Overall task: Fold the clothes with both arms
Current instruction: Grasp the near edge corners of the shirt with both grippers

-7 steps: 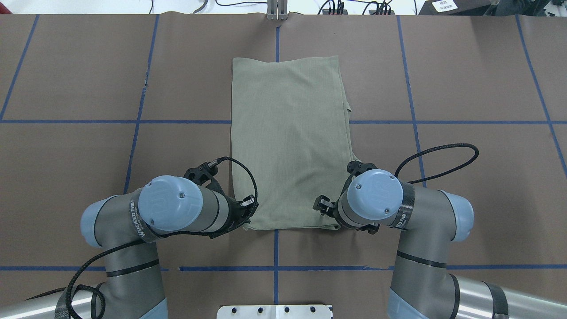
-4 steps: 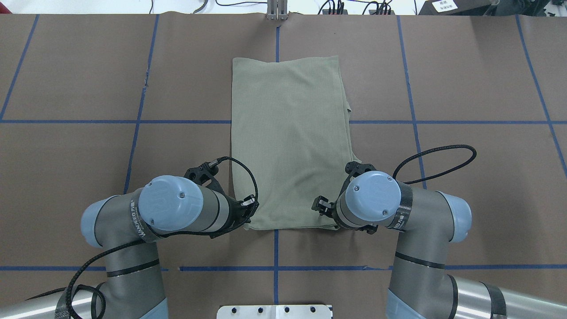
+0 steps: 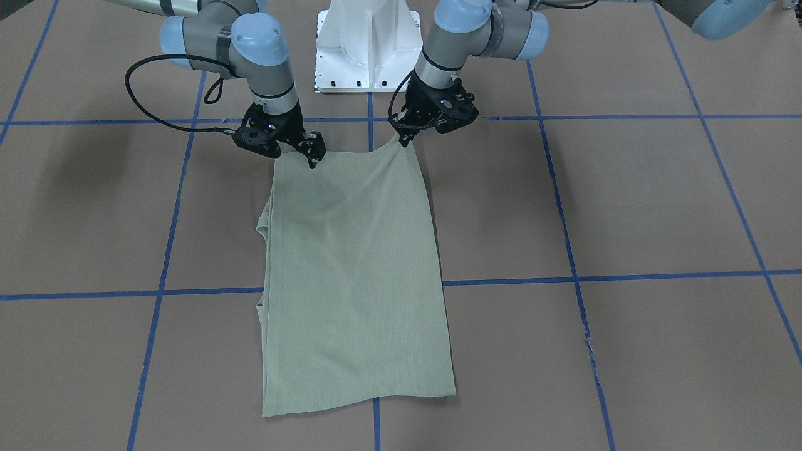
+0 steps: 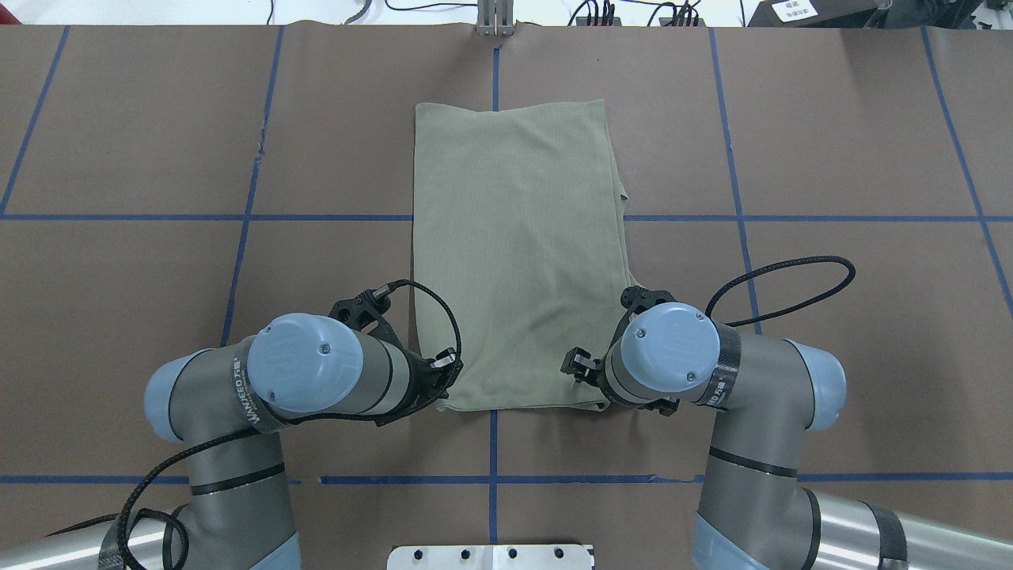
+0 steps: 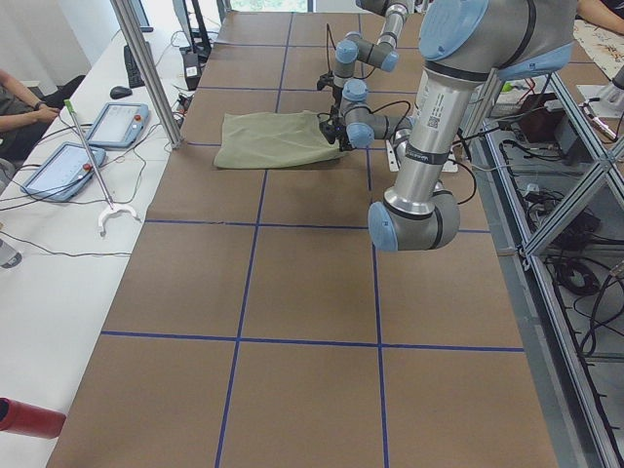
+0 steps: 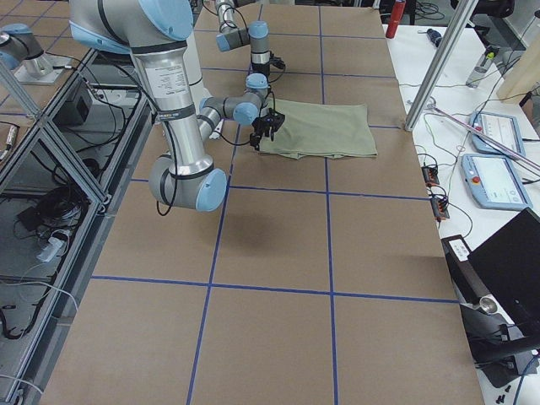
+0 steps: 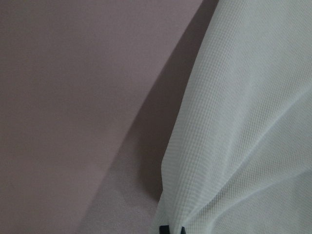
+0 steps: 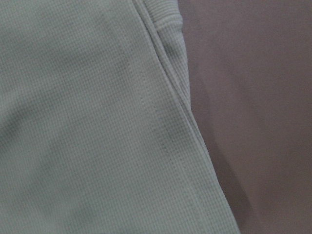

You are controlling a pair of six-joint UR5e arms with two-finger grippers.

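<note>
Left gripper point(image 3: 403, 140) pinches raised shirt point(image 3: 351, 275) corner (right gripper point(image 3: 313, 160) touches edge)

Matt waffle-knit cloth shirt point(image 4: 514, 237), matt paper-covered table point(image 4: 855, 372)

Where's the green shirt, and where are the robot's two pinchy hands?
shirt point(image 4: 514, 237), overhead view, middle of the folded cloth.
left gripper point(image 3: 404, 139), front-facing view, fingertips at the shirt's raised corner.
right gripper point(image 3: 313, 158), front-facing view, fingertips at the shirt's edge.
</note>
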